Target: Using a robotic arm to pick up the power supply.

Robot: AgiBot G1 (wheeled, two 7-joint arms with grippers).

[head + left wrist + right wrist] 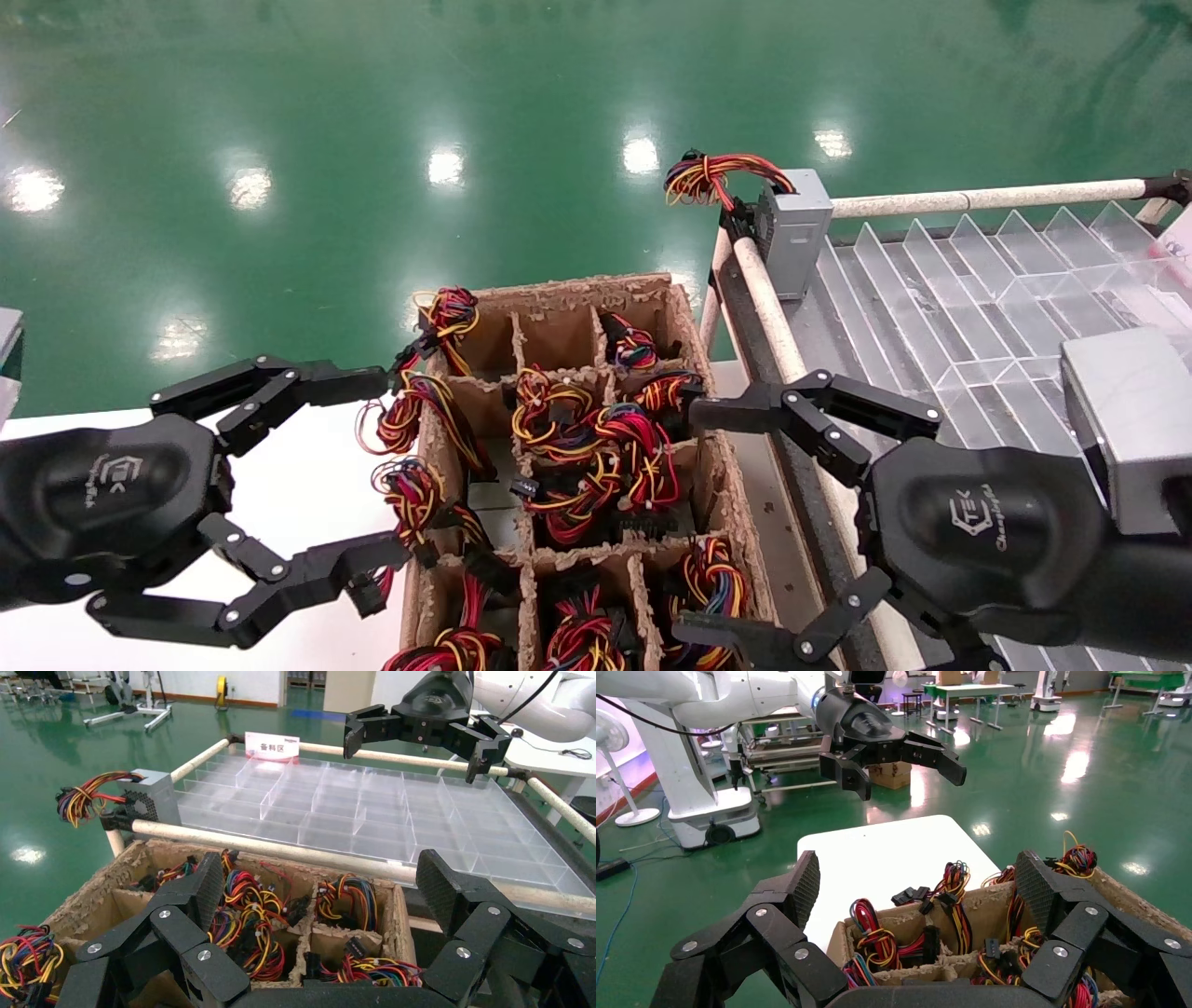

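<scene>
Looking down from the head: left black multi-link claw (377, 475) spread wide over the left edge of the ragged brown pulp-cardboard crate (717, 485), empty, fingertips among loose loops of red, yellow and orange wire. Right black claw (689, 522) likewise splayed wide at the crate's right wall, holding nothing. Crate split by frayed dividers into square cells, most stuffed with tangled wire bundles and black plugs; grey metal bodies barely showing beneath. One small grey metal power supply (792, 228) with perforated vent side standing apart, beyond the crate, on the near corner of the clear plastic divided tray (968, 298), its wire bundle arching out over the glossy green floor (279, 140). Smooth white tabletop (298, 485) under the left claw.

From the left wrist: textured finger pads (207, 888) wide apart above the crate cells; same grey power supply (151, 797) at the tray corner beside a pale tube rail (281, 850); right claw (422, 738) hanging open farther off.

From the right wrist: ribbed pads (807, 881) parted over the crate; left claw (905, 766) open, on a glossy white arm (701, 692).
</scene>
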